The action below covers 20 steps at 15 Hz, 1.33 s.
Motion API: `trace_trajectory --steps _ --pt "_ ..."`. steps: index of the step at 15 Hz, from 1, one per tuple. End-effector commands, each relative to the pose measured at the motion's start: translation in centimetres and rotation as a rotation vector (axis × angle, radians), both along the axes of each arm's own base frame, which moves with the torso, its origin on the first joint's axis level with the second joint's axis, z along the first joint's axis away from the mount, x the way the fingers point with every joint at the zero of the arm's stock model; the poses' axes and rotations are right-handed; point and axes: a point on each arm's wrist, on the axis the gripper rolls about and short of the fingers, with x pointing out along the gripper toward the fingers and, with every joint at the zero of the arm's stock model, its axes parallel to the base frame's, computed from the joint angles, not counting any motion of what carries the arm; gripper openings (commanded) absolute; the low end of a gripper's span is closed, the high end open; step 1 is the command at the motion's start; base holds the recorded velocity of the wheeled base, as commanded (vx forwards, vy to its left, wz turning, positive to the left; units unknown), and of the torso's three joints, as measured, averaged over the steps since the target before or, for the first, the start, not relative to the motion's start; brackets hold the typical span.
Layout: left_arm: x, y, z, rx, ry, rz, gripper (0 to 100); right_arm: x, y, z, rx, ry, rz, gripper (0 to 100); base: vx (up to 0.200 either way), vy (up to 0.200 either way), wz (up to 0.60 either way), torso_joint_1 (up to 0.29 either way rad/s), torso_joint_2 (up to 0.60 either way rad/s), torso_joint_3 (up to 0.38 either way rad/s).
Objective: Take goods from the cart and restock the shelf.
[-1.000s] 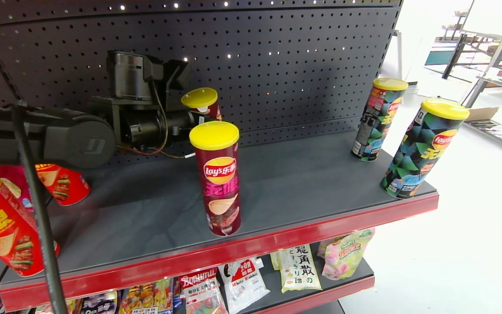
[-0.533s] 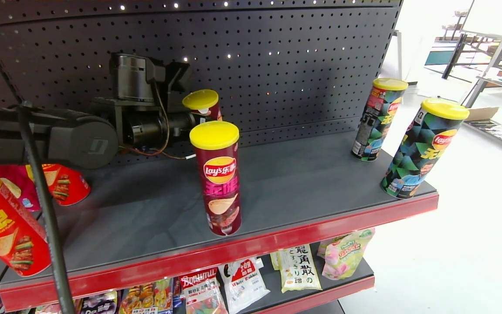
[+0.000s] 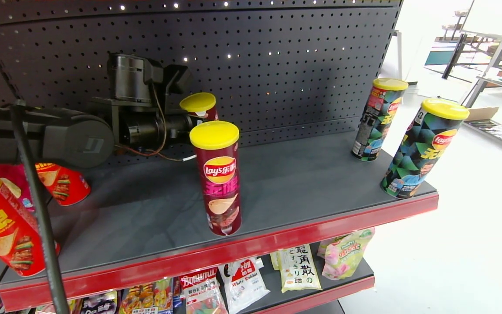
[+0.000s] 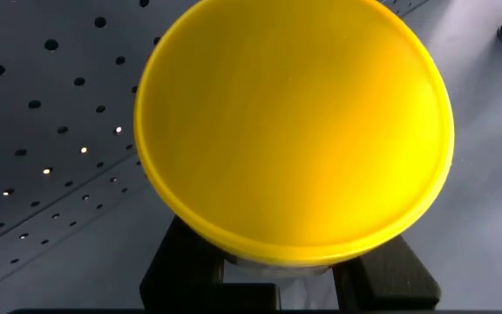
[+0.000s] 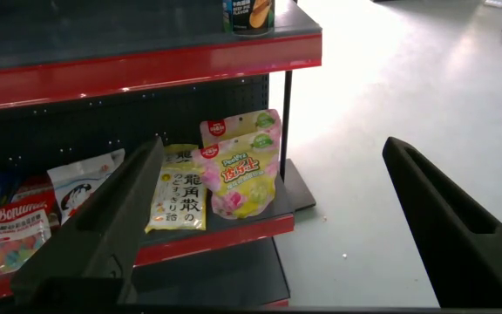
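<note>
My left gripper (image 3: 195, 120) is shut on a maroon chips can with a yellow lid (image 3: 198, 102), held upright near the pegboard at the back of the grey shelf (image 3: 303, 174). In the left wrist view the lid (image 4: 295, 131) sits just above the black fingers (image 4: 181, 272). A second maroon can (image 3: 220, 183) stands near the shelf's front edge, right in front of the held one and hiding its lower part. My right gripper (image 5: 295, 227) is open with nothing between its fingers, low down in front of the lower shelf.
Two black-and-green cans (image 3: 379, 120) (image 3: 423, 148) stand at the shelf's right end. Red cans (image 3: 2, 218) (image 3: 63, 183) stand at the left. Snack bags (image 3: 296, 266) (image 5: 238, 166) fill the lower shelf. Bare shelf lies between the maroon and green cans.
The left gripper with its can drifted slightly right, then back left and a little lower. Nothing else moved.
</note>
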Motion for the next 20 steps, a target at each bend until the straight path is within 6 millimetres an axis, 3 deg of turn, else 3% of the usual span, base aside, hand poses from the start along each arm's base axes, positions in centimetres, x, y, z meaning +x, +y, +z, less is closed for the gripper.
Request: trace_trajectory --steps 1,2,8,11,16,18,20 --pt "-0.1 0.1 0.2 -0.002 -0.003 0.001 0 0.0 0.0 0.0 0.000 0.001 0.000 100 0.000 0.000 0.00 0.000 0.00 0.000" --pt "-0.1 0.1 0.1 -0.001 -0.002 0.001 100 0.0 0.0 0.0 0.000 0.000 0.000 100 0.000 0.000 0.00 0.000 0.00 0.000" --pt "-0.6 0.2 0.5 -0.003 -0.008 0.003 100 0.0 0.0 0.0 0.000 0.000 0.000 100 0.000 0.000 0.00 0.000 0.00 0.000" --pt "-1.9 1.3 1.2 -0.008 -0.016 0.017 100 0.0 0.0 0.0 0.000 0.000 0.000 100 0.000 0.000 0.00 0.000 0.00 0.000" --pt "-8.3 5.8 1.2 0.006 0.005 0.079 100 0.0 0.0 0.0 0.000 0.000 0.002 100 0.000 0.000 0.00 0.000 0.00 0.000" --pt "-11.5 7.0 1.7 0.000 -0.009 0.082 100 0.0 0.0 0.0 0.000 0.001 0.000 100 0.000 0.000 0.00 0.000 0.00 0.000" --pt "-16.0 8.7 3.0 0.007 0.016 0.083 100 0.0 0.0 0.0 0.000 0.000 0.002 100 0.000 0.000 0.00 0.000 0.00 0.000"
